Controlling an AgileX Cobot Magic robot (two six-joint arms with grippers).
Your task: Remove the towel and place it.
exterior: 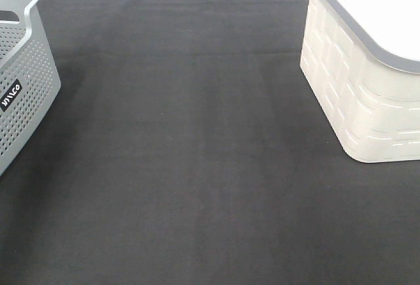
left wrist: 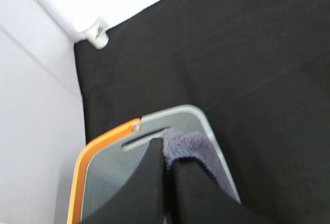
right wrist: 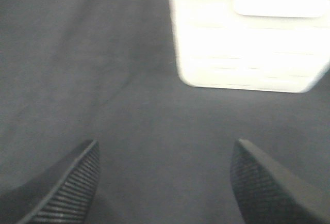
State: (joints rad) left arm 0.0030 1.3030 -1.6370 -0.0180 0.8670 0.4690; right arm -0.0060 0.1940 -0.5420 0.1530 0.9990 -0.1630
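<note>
In the left wrist view my left gripper [left wrist: 168,161] is shut on a fold of the greyish-lavender towel [left wrist: 190,145]. It holds the fold over the grey basket [left wrist: 181,111], beside the basket's handle slot. The towel trails down along the basket's rim. In the exterior high view that grey perforated basket [exterior: 23,81] is cut off at the left edge, and neither the towel nor either gripper shows there. My right gripper [right wrist: 167,182] is open and empty, well above the black mat, facing the white basket [right wrist: 252,38].
The white basket [exterior: 367,68] with a grey rim stands at the right on the black mat [exterior: 197,153]. An orange strip [left wrist: 100,142] edges the grey basket. A small white object [left wrist: 98,35] sits at the table's far corner.
</note>
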